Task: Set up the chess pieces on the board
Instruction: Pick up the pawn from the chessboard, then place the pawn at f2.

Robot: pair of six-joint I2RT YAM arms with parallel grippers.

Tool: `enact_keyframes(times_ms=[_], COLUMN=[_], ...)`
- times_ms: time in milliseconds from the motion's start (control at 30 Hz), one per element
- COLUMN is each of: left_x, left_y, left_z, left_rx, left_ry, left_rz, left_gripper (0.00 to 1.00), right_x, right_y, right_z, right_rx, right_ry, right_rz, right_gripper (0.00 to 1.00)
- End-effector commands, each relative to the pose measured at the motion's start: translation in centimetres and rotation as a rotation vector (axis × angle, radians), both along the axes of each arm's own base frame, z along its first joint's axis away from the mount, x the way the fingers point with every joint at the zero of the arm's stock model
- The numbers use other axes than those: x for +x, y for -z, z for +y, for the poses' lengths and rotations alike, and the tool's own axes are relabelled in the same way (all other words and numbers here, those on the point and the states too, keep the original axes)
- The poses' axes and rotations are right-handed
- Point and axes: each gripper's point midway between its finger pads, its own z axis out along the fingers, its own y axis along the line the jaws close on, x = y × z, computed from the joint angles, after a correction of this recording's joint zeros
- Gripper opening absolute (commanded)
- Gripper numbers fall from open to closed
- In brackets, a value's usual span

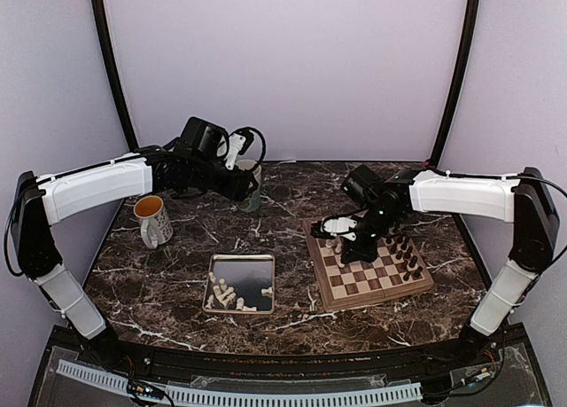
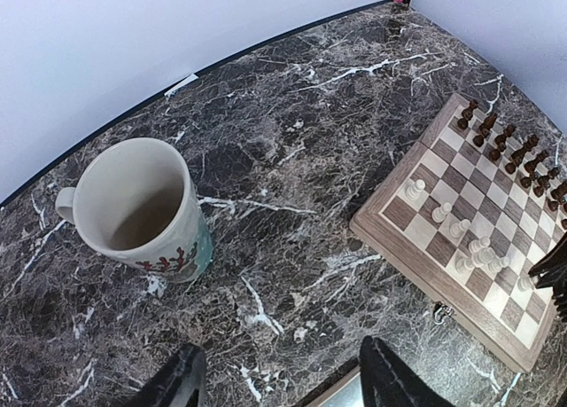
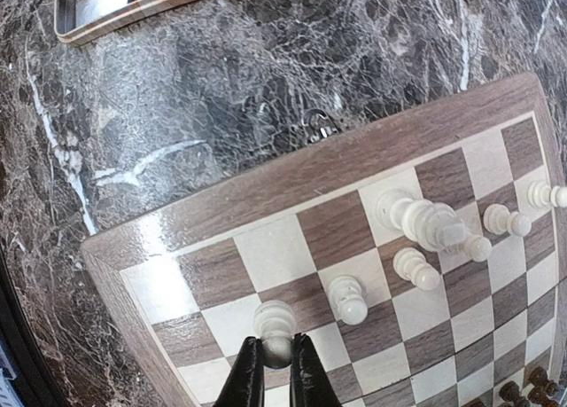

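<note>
Top external view: a silver tray (image 1: 262,263) sits on the desk (image 1: 177,274) at near centre and holds a small cluster of cream chess pieces (image 1: 227,295) in its near left part. They are too small to tell whether they stand or lie. A white mug (image 1: 152,219) stands at far left, and its inside looks orange-brown. A second mug (image 2: 133,207), patterned in red and green, stands upright below the left tool (image 2: 283,380) and looks empty inside. That tool hangs above the desk with its fingers well apart, holding nothing.

The board (image 1: 368,287) lies right of the tray, turned a little so its left edge slants. Dark brown pieces (image 1: 406,254) stand in rows along its right side. More cream pieces (image 2: 461,238) stand upright on its left side.

In the right wrist view the right tool (image 3: 275,349) is pinched narrow on a cream pawn (image 3: 275,320). The pawn is upright, with its long axis vertical and its round head above the fingertips. It is over a square near the board's left border. Whether its base touches the board is hidden. Two other pawns (image 3: 347,299) stand just beside it.
</note>
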Motion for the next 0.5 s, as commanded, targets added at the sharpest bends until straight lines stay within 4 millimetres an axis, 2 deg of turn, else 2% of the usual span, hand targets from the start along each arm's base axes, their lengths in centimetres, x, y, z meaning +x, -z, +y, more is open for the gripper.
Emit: enact_keyframes(times_ms=[0, 467], left_x=[0.0, -0.1], left_y=[-0.9, -0.7], left_z=[-0.2, -0.4], left_rx=[-0.017, -0.016], left_ry=[0.005, 0.013], left_rz=[-0.006, 0.001], left_gripper=[0.61, 0.61], right_x=[0.3, 1.2], right_y=[0.0, 1.5], right_z=[-1.1, -1.1], right_rx=[-0.005, -0.041], right_ry=[0.043, 0.065], right_rz=[0.006, 0.012], right_gripper=[0.05, 0.06])
